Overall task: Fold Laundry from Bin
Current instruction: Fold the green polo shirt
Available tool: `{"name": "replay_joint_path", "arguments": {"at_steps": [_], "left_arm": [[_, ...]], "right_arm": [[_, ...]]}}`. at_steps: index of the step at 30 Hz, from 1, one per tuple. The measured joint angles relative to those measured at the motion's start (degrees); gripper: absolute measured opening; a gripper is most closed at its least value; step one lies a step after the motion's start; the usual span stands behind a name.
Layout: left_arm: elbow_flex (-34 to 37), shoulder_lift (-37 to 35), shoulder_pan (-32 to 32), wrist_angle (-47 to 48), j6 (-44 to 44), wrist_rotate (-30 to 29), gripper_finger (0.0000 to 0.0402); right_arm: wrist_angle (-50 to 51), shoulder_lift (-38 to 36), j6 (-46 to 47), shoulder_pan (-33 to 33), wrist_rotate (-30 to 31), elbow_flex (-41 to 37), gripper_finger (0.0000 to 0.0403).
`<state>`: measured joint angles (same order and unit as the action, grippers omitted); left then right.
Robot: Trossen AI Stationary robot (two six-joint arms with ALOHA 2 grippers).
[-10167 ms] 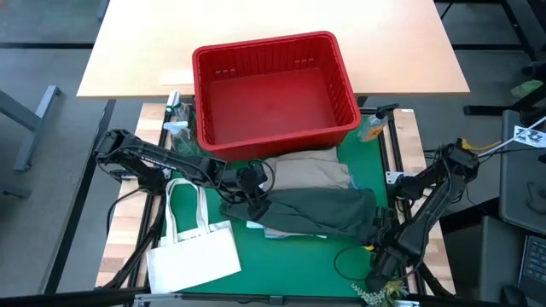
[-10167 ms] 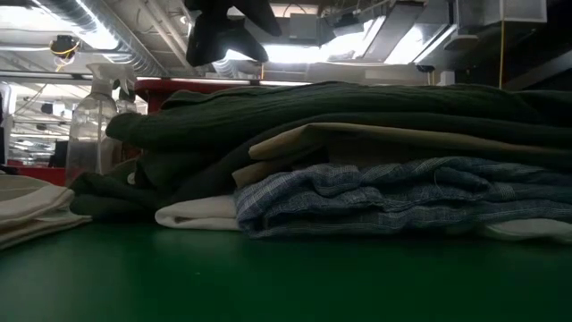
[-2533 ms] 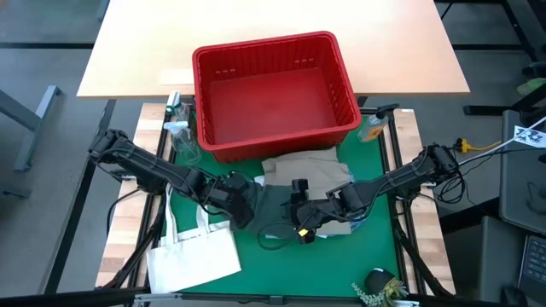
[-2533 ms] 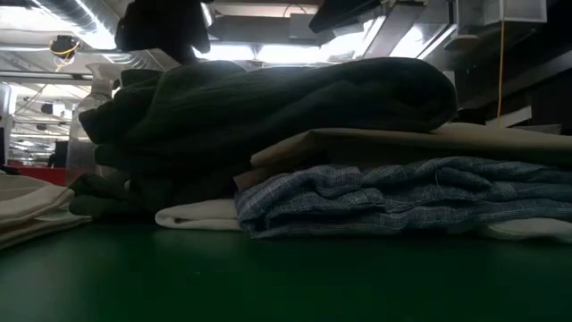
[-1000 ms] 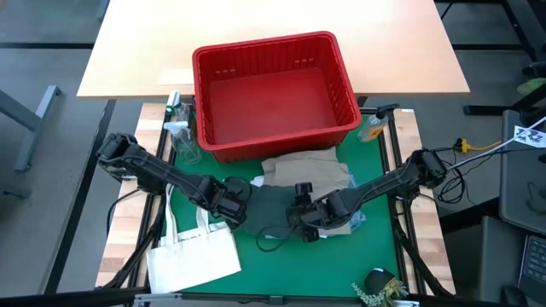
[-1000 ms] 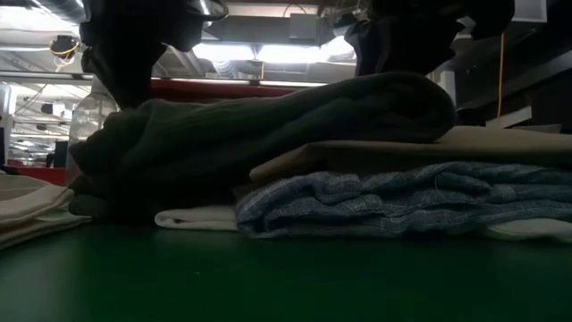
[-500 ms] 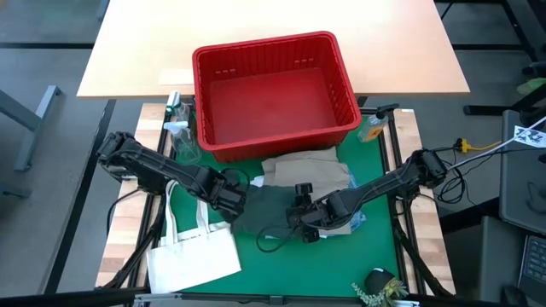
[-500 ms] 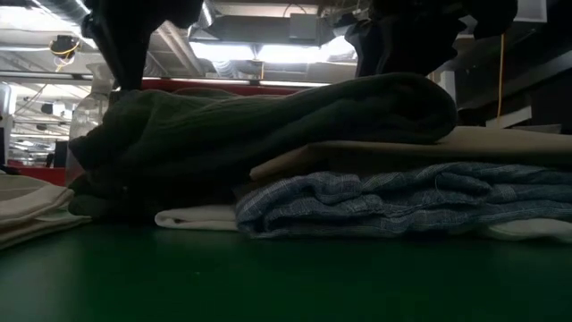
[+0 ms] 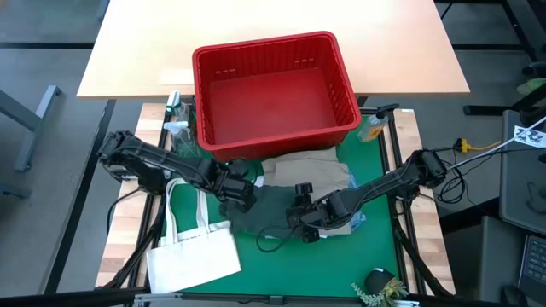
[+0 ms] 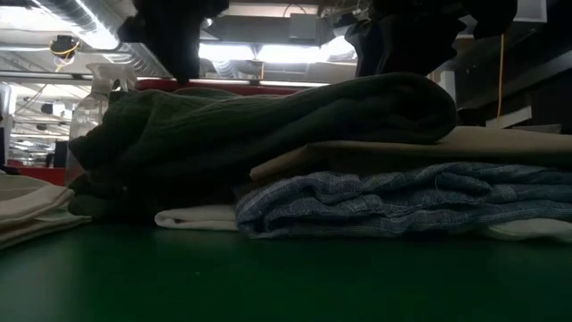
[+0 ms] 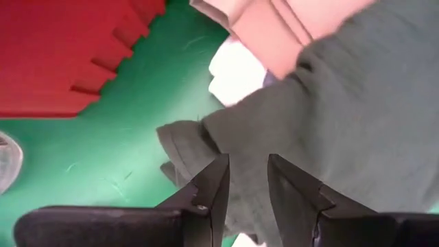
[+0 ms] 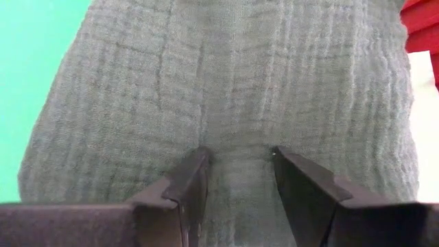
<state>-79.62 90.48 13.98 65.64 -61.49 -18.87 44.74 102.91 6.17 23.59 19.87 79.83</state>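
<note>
The dark green garment [image 9: 275,207] lies folded on top of the stack, over the beige garment [image 9: 305,171], the blue-and-white checked cloth [image 10: 393,192] and a white piece [image 10: 198,216]; the red bin [image 9: 271,90] stands just beyond the stack, with nothing visible inside it.

The right gripper [image 12: 236,180] presses down into the green cloth with its fingers spread, a ridge of fabric between them, not visibly pinched; the left gripper [image 11: 245,184] hangs above the garment's loose corner, fingers parted, holding nothing.

Likely risks: if the right gripper drags sideways, the green fold could slide off and skew the beige layer beneath; if the left gripper closes low, it may catch the loose corner and undo the fold.

Room: beyond the left gripper the bin wall is near; the white tote bag [image 9: 193,247] lies close on its outer side; bare green mat [image 9: 324,260] opens on the near side of both grippers.
</note>
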Motion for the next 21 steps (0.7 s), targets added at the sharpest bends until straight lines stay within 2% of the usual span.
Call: {"name": "replay_joint_path", "arguments": {"at_steps": [6, 10, 14, 21], "left_arm": [[3.06, 0.03, -1.91, -0.78, -3.35, 2.60, 0.0096], [3.41, 0.07, -2.14, -1.03, -2.76, 1.86, 0.0096], [3.43, 0.07, -2.15, -2.06, -1.03, 0.95, 0.0090], [3.43, 0.07, -2.08, -2.27, -0.91, 0.31, 0.0078]], "right_arm": [[0.01, 0.00, -0.02, 0.00, -0.01, 0.00, 0.0167], [0.17, -1.01, 0.22, 0.00, -0.04, -0.02, 0.0167], [1.39, -4.93, 3.51, 0.02, -0.09, -0.02, 0.0167], [10.56, -13.59, 13.22, 0.02, -0.51, -0.01, 0.0167]]}}
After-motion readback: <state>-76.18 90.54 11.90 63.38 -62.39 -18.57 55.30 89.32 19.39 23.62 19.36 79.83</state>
